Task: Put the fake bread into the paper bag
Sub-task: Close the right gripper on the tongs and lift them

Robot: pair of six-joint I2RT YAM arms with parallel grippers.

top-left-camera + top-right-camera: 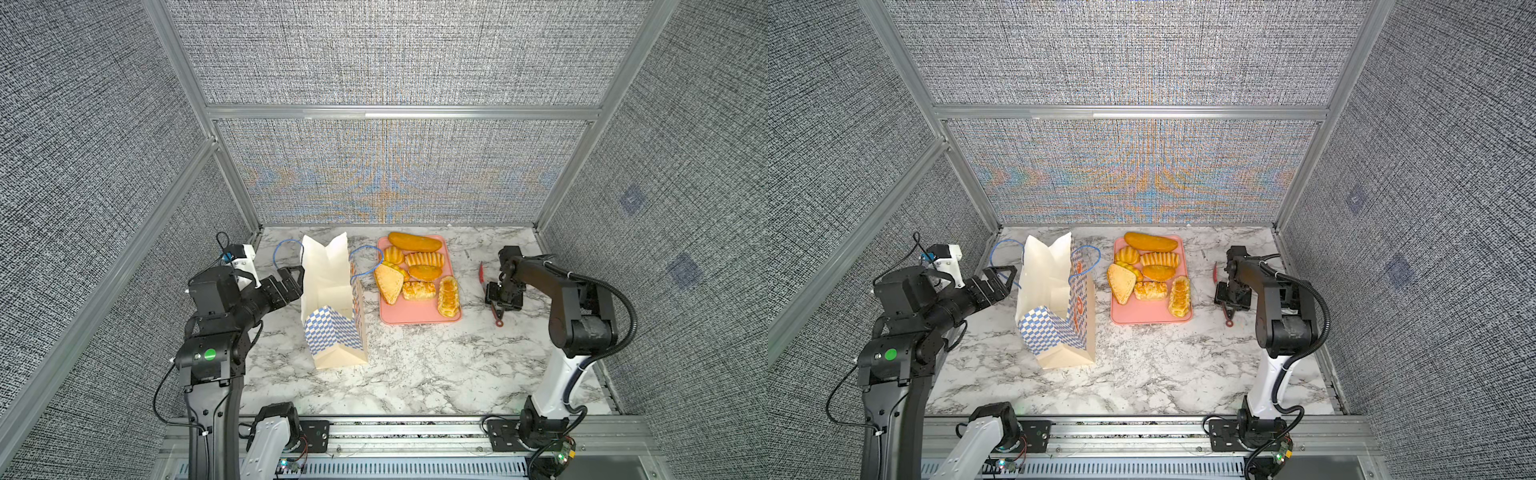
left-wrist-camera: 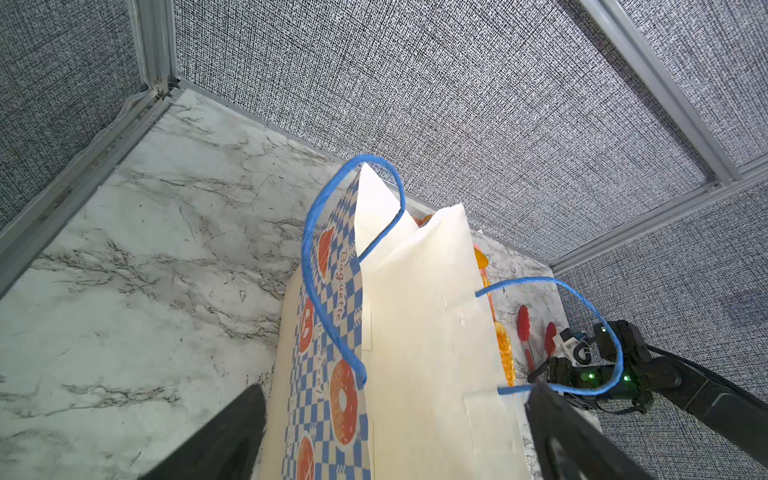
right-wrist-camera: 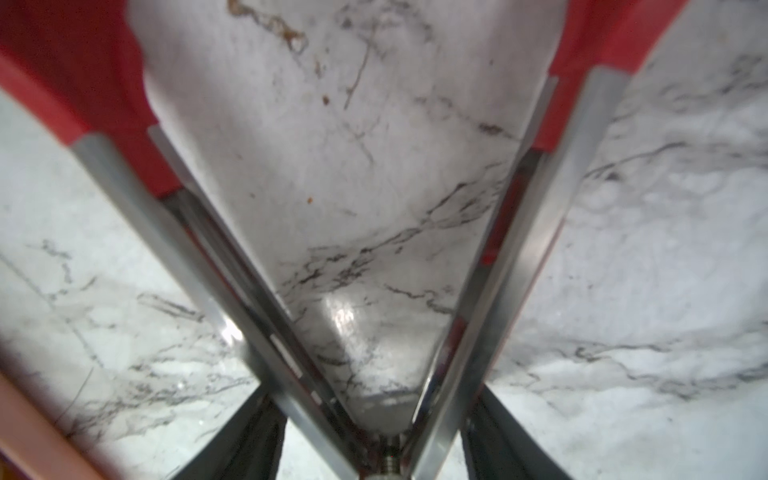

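In a top view the bread (image 1: 417,274) lies on the tray (image 1: 415,316) near the counter's (image 1: 415,374) back edge, apart from the spread left claw (image 1: 297,282) beside the bag (image 1: 332,332). Left wrist: the bag stands before its fingers (image 2: 224,440). Right wrist: the right claw (image 3: 374,444) flanks the tongs (image 3: 519,249); if it pinches, I cannot tell.

In both top views the right tool (image 1: 502,300) covers the red tongs' (image 1: 482,272) middle; in the left wrist view the paper bag (image 2: 428,332) hides most of the fake bread (image 2: 503,347).
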